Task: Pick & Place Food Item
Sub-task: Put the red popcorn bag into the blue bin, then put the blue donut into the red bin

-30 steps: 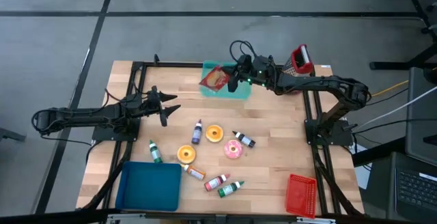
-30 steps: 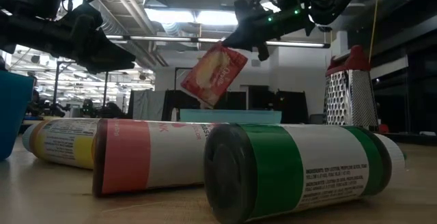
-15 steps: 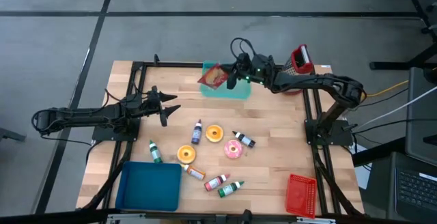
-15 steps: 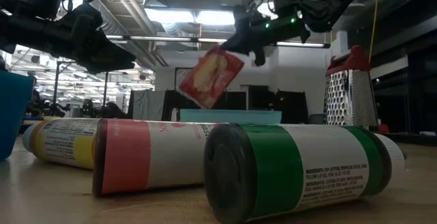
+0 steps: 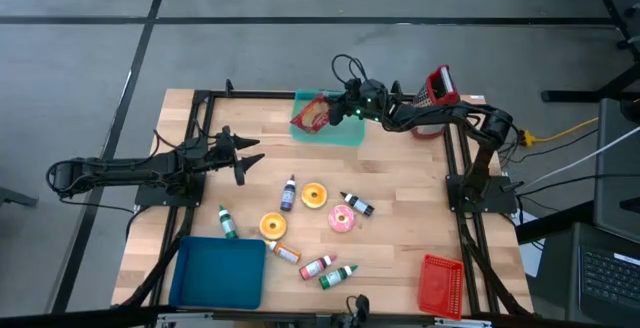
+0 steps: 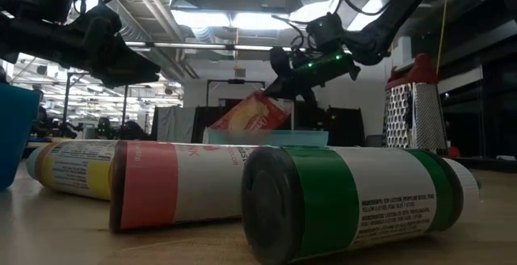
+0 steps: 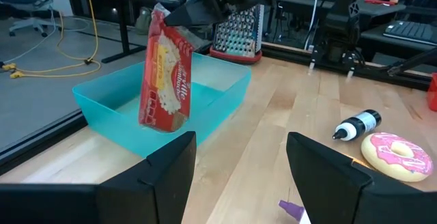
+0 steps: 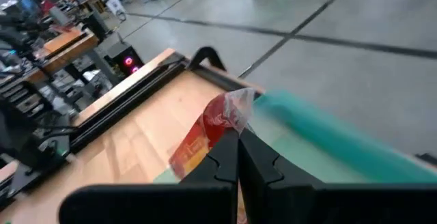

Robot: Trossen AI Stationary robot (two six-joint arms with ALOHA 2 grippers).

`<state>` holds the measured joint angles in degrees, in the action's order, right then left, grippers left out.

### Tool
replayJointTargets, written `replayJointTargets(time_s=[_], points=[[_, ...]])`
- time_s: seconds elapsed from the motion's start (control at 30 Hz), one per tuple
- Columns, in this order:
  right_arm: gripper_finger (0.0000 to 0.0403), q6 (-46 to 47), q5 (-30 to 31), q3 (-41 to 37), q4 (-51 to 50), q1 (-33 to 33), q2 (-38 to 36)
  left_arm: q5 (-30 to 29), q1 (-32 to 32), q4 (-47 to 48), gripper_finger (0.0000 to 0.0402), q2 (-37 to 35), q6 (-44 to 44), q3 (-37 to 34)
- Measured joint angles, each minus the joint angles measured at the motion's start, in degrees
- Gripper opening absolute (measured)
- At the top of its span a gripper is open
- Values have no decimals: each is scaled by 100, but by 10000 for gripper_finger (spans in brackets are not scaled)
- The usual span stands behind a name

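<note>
Currently, right gripper [image 5: 345, 111]: clamped on the top edge of the red food packet [image 5: 312, 116].
Food packet: hangs slanted, its lower end about level with the rim of the teal bin [image 5: 345, 136] at the far edge of the tabletop [image 5: 400, 218].
Left gripper [image 5: 250, 159]: fingers apart, holding nothing, above the tabletop's left side, well apart from the bin.
Nearby: metal grater [image 5: 436, 88] just beside the bin; bottles and doughnuts scattered mid-tabletop.

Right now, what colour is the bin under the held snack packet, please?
Teal plastic bin, clearest in the left wrist view.
</note>
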<state>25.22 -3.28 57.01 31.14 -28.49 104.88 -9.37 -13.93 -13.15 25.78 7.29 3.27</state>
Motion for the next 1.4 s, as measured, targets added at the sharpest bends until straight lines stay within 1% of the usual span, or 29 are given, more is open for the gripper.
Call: replayJointTargets(time_s=[0.1,0.27,0.43,0.57,0.63,0.7,0.8,0.97,1.1,1.2,1.3,1.4], points=[[0,138,-40,0,-291,43,-2,0,2,55,226,-2,26,0],[0,65,417,0,-1142,61,-4,-1,1,212,226,-1,94,0],[0,25,444,0,-1372,61,-4,-2,0,237,226,0,137,0],[0,47,1007,0,-1930,84,-4,0,1,237,226,-2,155,0],[0,6,1166,0,-2095,114,-4,-1,1,238,226,-1,155,0],[7,-37,1015,0,-2159,151,-4,-11,0,239,226,0,155,0],[35,-65,771,0,-2176,245,-21,-15,2,237,226,0,154,0],[106,-308,828,0,-2138,345,-246,-17,2,230,226,-2,99,0],[167,-542,949,0,-2129,436,-666,-167,0,104,226,0,-228,0],[205,-758,1224,0,-2212,486,-1035,-330,0,-116,226,0,-529,0],[234,-1011,1494,0,-2285,511,-1428,-463,-1,-451,226,0,-807,0],[250,-1236,1447,0,-2273,562,-1825,-506,-9,-988,226,10,-1111,0]])
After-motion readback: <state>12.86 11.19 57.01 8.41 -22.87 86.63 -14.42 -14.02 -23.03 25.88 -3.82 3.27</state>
